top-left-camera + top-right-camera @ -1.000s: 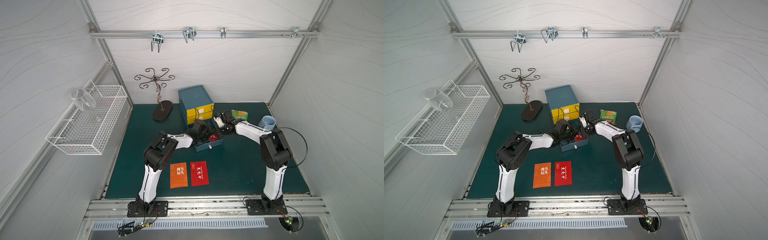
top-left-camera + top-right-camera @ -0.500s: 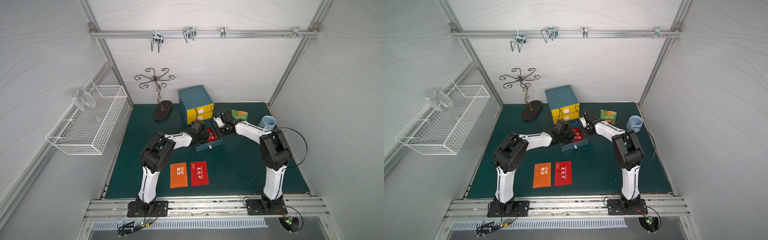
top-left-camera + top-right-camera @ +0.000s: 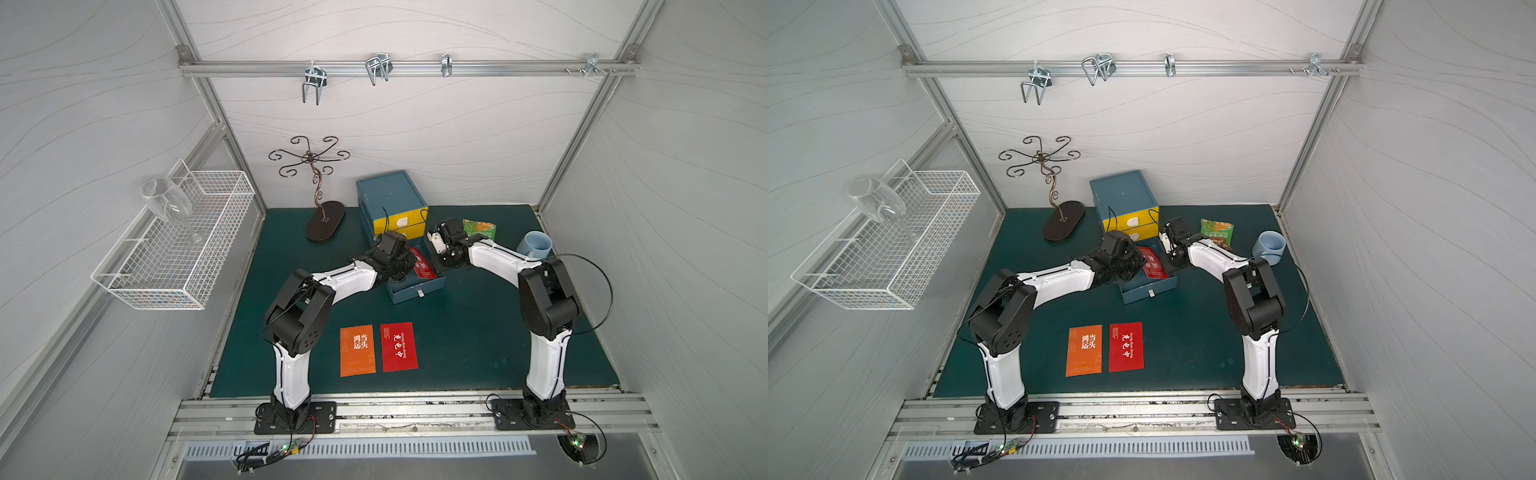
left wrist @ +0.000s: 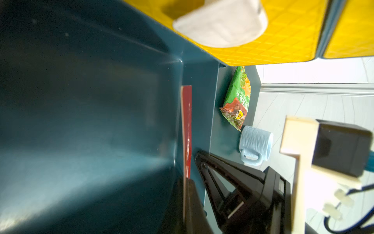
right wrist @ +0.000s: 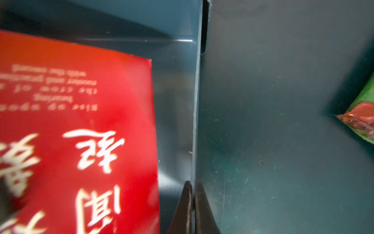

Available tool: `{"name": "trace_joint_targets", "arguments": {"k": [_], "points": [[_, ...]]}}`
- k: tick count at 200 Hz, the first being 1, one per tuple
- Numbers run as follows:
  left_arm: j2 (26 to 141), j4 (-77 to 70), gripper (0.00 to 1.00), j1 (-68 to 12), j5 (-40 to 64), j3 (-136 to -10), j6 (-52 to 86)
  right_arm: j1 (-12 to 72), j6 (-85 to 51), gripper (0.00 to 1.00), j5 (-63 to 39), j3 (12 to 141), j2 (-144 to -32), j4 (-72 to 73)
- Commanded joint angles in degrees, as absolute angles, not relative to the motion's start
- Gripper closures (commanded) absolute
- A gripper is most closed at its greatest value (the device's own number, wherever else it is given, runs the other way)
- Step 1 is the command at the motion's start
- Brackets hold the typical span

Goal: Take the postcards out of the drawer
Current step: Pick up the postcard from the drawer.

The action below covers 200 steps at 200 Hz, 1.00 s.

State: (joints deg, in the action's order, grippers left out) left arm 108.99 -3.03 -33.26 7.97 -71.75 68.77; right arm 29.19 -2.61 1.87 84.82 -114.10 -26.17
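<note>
While the drawer (image 3: 415, 289) stands pulled out on the mat (image 3: 478, 332), two cards are already out of it. The orange card (image 3: 357, 351) and a red card (image 3: 399, 347) lie flat side by side near the front edge, well apart from the drawer. The last card (image 3: 424, 264), also red, is inside the drawer, close to the wall (image 5: 195, 121) on the right arm's side; can't tell how far it's tilted.

The left gripper (image 4: 187, 186) is pressed together on this card, seen edge-on betw. its fingers in the wrist view. The right gripper (image 5: 193, 188) pinches the drawer wall, one finger each side, prob. to steady it.

Handling, my read: the card is v. light and thin, stiff-ish but bendable, w/ a glossy face that may slip. An edge pinch is the only real hold. Keep the bite deep, lift clear of the wall and don't twist, or it creases.
</note>
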Motion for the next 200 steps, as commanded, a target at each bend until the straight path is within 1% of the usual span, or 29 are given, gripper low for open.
{"name": "trace_joint_targets", "arguments": {"k": [1, 76, 131, 165, 183, 200], "points": [[105.59, -4.97, 1.00, -32.49, 9.82, -70.45, 69.87, 29.88, -4.50, 1.00, 1.56, 87.16, -115.26, -27.47], [94.23, -3.82, 1.00, -30.88, 12.00, -61.70, 68.06, 28.83, -6.84, 1.00, 1.84, 87.72, -115.53, -27.86], [83.06, 2.89, 1.00, -29.75, 10.97, -57.69, 63.28, 28.83, -7.48, 1.00, 1.92, 91.00, -117.76, -28.39], [79.14, 4.79, 1.00, -28.95, 11.10, -54.71, 62.00, 28.76, -7.57, 1.00, 2.35, 93.14, -119.27, -28.98], [78.34, 3.93, 1.00, -28.29, 12.09, -52.49, 62.94, 28.65, -7.88, 0.88, 2.36, 93.76, -119.36, -29.24], [77.73, 3.36, 1.00, -27.72, 12.48, -51.01, 63.54, 28.48, -8.12, 0.68, 2.51, 94.02, -118.76, -29.31]]}}
